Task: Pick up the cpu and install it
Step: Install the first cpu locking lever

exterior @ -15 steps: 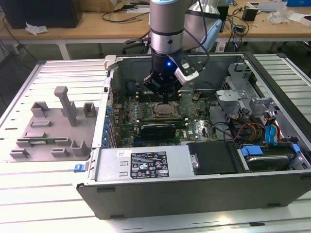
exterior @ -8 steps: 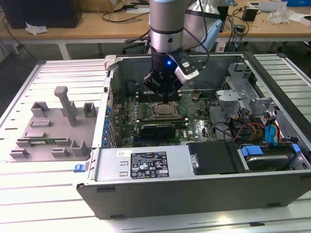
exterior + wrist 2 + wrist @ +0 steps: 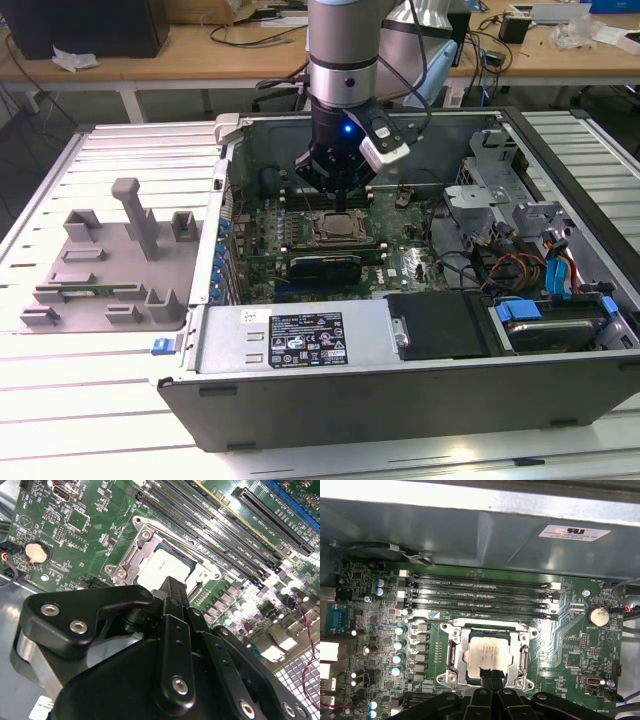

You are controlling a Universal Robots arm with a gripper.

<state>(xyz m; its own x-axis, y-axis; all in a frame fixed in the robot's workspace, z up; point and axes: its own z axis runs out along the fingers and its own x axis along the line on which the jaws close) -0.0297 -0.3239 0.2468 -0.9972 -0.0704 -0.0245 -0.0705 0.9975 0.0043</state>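
The cpu (image 3: pixel 487 652), a small silver square chip, lies flat inside the metal socket frame (image 3: pixel 454 650) on the green motherboard. In the exterior view the cpu (image 3: pixel 338 228) sits in the middle of the open computer case, straight under the arm. My gripper (image 3: pixel 491 675) hovers over the chip's near edge, its dark fingers pressed together with nothing between them. In the second wrist view the gripper (image 3: pixel 172 587) covers one corner of the cpu (image 3: pixel 162 565). Whether the tips touch the chip I cannot tell.
Black memory slots (image 3: pixel 480 592) run beside the socket, and the case wall (image 3: pixel 470 535) rises behind them. A coin battery (image 3: pixel 598 616) sits on the board. The power supply (image 3: pixel 300 335) and cables (image 3: pixel 520 265) crowd the case. A grey fixture tray (image 3: pixel 110 260) lies on the exterior view's left.
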